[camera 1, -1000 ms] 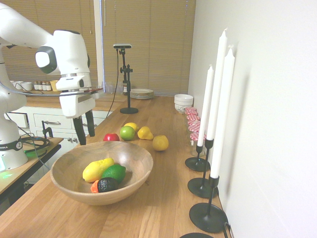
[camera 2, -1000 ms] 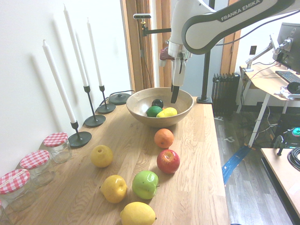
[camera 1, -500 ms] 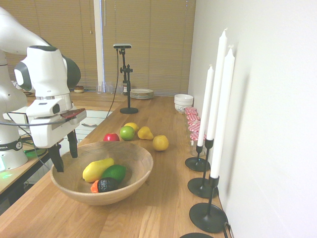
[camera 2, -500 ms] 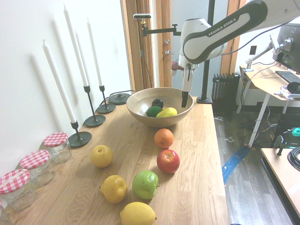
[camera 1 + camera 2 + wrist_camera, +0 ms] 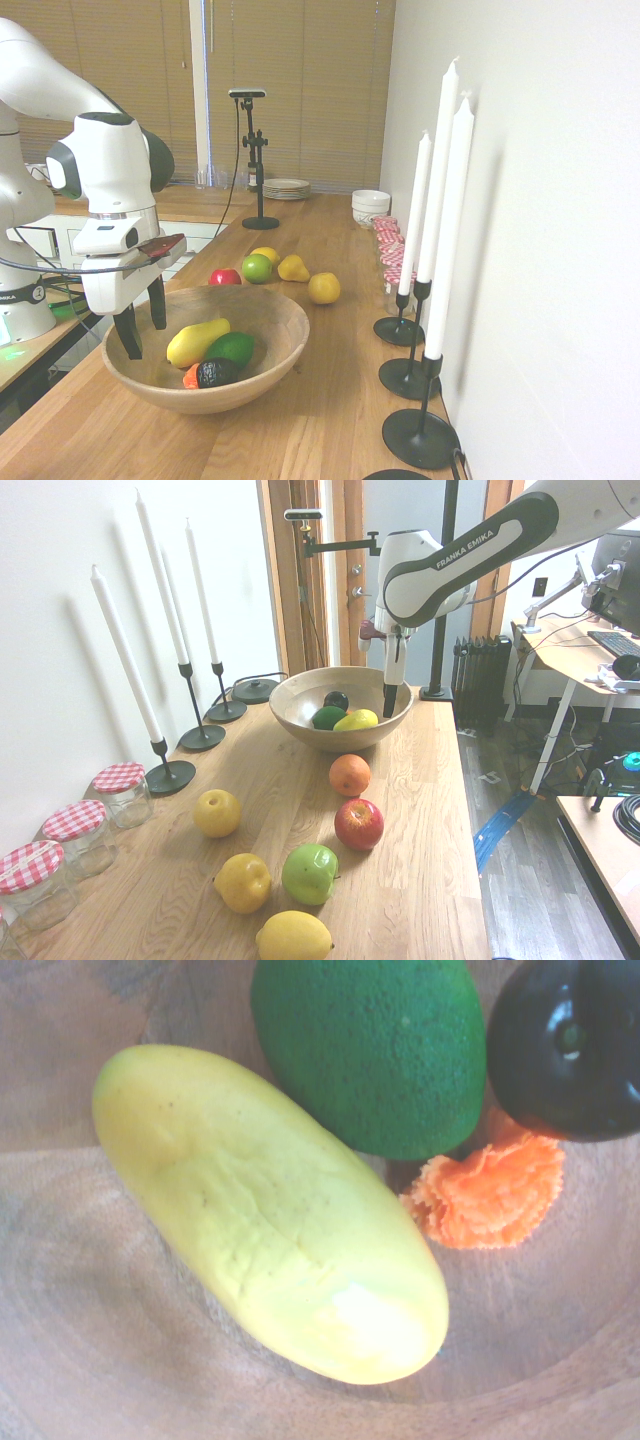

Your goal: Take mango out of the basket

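My gripper (image 5: pixel 143 327) hangs with fingers spread apart, empty, just inside the basket (image 5: pixel 270 362) rim. The mango (image 5: pixel 268 1212), long, smooth and yellow, lies in the basket touching a green fruit (image 5: pixel 370 1050).

Wooden counter (image 5: pixel 420 810): basket (image 5: pixel 300 712), fruit, candlesticks, jars.

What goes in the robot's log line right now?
pincer: open, empty, inside basket rim | mango: lying in basket, untouched | next: likely grasp mango
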Controlling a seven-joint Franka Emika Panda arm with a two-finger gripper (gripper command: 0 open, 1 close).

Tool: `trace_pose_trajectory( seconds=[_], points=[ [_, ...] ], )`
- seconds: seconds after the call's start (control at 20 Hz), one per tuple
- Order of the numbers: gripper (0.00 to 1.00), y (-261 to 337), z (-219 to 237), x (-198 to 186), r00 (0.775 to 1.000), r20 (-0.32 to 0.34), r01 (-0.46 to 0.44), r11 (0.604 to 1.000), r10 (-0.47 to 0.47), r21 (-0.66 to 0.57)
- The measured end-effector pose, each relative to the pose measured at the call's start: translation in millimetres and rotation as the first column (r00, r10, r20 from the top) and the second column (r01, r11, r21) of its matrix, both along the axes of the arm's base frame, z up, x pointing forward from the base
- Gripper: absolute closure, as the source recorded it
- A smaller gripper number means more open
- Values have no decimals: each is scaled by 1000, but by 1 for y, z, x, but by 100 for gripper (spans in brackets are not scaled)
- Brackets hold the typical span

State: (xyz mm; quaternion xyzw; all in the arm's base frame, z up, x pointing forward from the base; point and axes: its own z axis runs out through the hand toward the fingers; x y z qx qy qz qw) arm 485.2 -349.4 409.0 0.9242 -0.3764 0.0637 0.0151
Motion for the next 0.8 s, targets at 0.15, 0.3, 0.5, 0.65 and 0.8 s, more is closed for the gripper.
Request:
trace_pose_trajectory(
  seconds=[0.15, 0.3, 0.5, 0.65, 0.8],
  points=[
    [0, 1, -10, 7, 999, 30, 12, 1000, -11, -19],
    [0, 7, -29, 16, 999, 34, 19, 1000, -19, -11],
    [0, 21, -35, 28, 999, 40, 13, 1000, -13, -12],
    [100, 29, -35, 33, 999, 43, 3, 1000, -3, -13],
    [100, 33, -35, 35, 999, 45, -3, 1000, 4, -14]
  ],
)
